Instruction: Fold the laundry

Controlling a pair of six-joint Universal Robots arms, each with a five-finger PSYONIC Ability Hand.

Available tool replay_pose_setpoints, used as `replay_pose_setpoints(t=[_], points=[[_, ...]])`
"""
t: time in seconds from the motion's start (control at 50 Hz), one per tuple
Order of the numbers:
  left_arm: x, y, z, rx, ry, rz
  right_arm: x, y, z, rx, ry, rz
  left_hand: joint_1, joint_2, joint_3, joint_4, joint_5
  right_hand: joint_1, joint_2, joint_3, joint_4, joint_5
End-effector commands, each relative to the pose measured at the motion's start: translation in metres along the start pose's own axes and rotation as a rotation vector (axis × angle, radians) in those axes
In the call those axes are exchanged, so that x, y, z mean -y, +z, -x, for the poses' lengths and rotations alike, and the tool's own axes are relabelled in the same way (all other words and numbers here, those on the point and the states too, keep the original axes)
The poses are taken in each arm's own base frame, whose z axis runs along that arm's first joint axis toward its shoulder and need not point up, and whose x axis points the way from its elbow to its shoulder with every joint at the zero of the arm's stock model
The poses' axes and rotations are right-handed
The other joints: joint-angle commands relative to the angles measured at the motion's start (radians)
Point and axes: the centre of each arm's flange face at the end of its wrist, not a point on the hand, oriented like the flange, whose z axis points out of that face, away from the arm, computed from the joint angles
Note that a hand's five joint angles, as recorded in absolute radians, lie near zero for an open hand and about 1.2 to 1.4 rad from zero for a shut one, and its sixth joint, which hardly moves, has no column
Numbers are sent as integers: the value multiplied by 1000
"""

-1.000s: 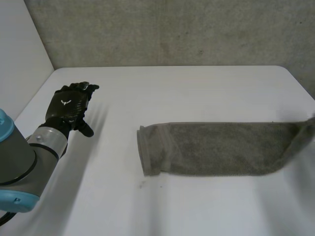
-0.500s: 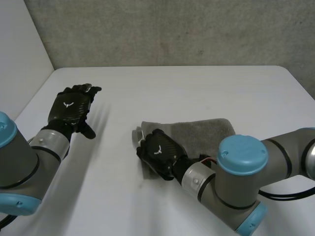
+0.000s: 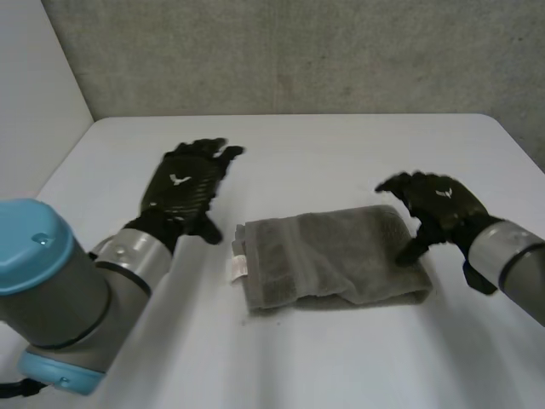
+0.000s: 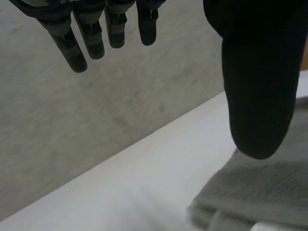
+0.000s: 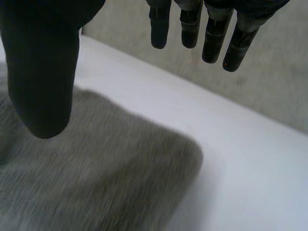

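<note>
The towel (image 3: 328, 260) is lying folded into a thick grey rectangle near the middle of the white tabletop (image 3: 341, 153), its long edges running across the head view and a small white label (image 3: 237, 267) showing at its layered end. The left hand (image 3: 183, 192) is hovering just beside that layered end, toward the far side, with its fingers straight and spread and nothing in them. In the left wrist view the fingers (image 4: 72, 48) are pointing toward the concrete wall (image 3: 298, 51) while the thumb is hanging over the towel's edge. The right hand (image 3: 438, 204) is sitting at the towel's opposite end, fingers relaxed and apart and holding nothing, its thumb reaching down at the short edge; whether it is touching the cloth cannot be told. In the right wrist view the fingers (image 5: 214, 41) are extending past the rounded corner. Bare tabletop is lying open on every side of the towel, widest toward the wall.
</note>
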Motion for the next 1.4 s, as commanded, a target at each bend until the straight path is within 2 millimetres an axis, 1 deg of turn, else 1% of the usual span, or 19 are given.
replay_pose_setpoints(t=[0.02, 0.16, 0.2, 0.22, 0.26, 0.28, 0.3, 0.44, 0.5, 0.64, 0.76, 0.82, 0.88, 1.02, 1.06, 1.12, 1.18, 1.24, 1.4], points=[[3, 7, -54, -149, -6, 12, -35, -12, -2, -7, -13, 107, 26, 32, 27, 29, -4, -29, -46, -35, -54, -57], [-29, 19, -77, -195, 6, 103, -53, -15, 3, -2, -13, 141, 29, 35, 30, 32, -1, -29, -46, -35, -54, -57], [-50, 23, -77, -180, 12, 163, -63, -10, 1, -11, -27, 137, 26, 32, 27, 29, -4, 337, 320, 331, 312, 310], [-50, 23, -77, -180, 12, 163, -63, -10, 1, -11, -27, 137, 26, 32, 27, 29, -4, 339, 322, 333, 314, 312], [-65, 21, -77, -171, 41, 215, -66, -4, -7, -34, -65, 117, 26, 32, 27, 29, -4, 900, 883, 894, 875, 872], [-65, 21, -77, -171, 41, 215, -67, -4, -7, -34, -65, 117, 26, 32, 27, 29, -4, 903, 886, 897, 878, 875], [-69, 19, -77, -172, 60, 228, -65, -3, -10, -46, -98, 105, 23, 29, 24, 27, -7, 1189, 1173, 1184, 1165, 1162], [-78, 5, -76, -177, 106, 269, -41, 7, -20, -152, -365, 44, 20, 26, 21, 24, -10, 1192, 1176, 1187, 1167, 1165], [-78, 3, -68, -127, 110, 284, -10, 10, 41, -51, -488, -81, 20, 26, 21, 24, -10, 1192, 1176, 1187, 1167, 1165], [-46, 4, -28, 48, 100, 231, 6, 11, 107, 83, -574, -188, 5, 11, 7, 9, -25, 1192, 1176, 1187, 1167, 1165], [-17, 0, 2, 138, 84, 164, -9, 5, 168, 264, -635, -231, 2, 8, 4, 6, -28, 1192, 1176, 1187, 1167, 1165], [-5, -2, 31, 225, 51, 134, -45, -1, 201, 409, -651, -223, 2, 8, 4, 6, -28, 1192, 1176, 1187, 1167, 1165], [-5, -4, 38, 245, 19, 136, -66, -2, 207, 457, -651, -189, 5, 11, 7, 9, -25, 1192, 1176, 1187, 1167, 1165], [-5, -3, 35, 222, -5, 129, -54, -3, 204, 448, -630, -213, 8, 14, 10, 12, -22, 1061, 1045, 1055, 1036, 1034], [-1, -1, 33, 212, -5, 113, -25, -5, 194, 381, -606, -275, 8, 14, 10, 12, -22, 15, -1, 10, -10, -12], [1, 1, 30, 204, -6, 100, -9, -2, 179, 325, -575, -296, 11, 17, 12, 15, -19, -29, -46, -35, -54, -57], [14, 9, 12, 144, -43, 48, 37, -1, 128, 140, -361, -335, 20, 26, 21, 24, -10, -29, -46, -35, -54, -57], [19, 18, -1, 106, -88, 26, 56, -9, 105, 80, -196, -347, 23, 29, 24, 27, -7, -29, -46, -35, -54, -57], [23, 31, -51, -60, -175, 54, 46, -11, 59, -8, -1, -141, 20, 26, 21, 24, -10, -29, -46, -35, -54, -57]])
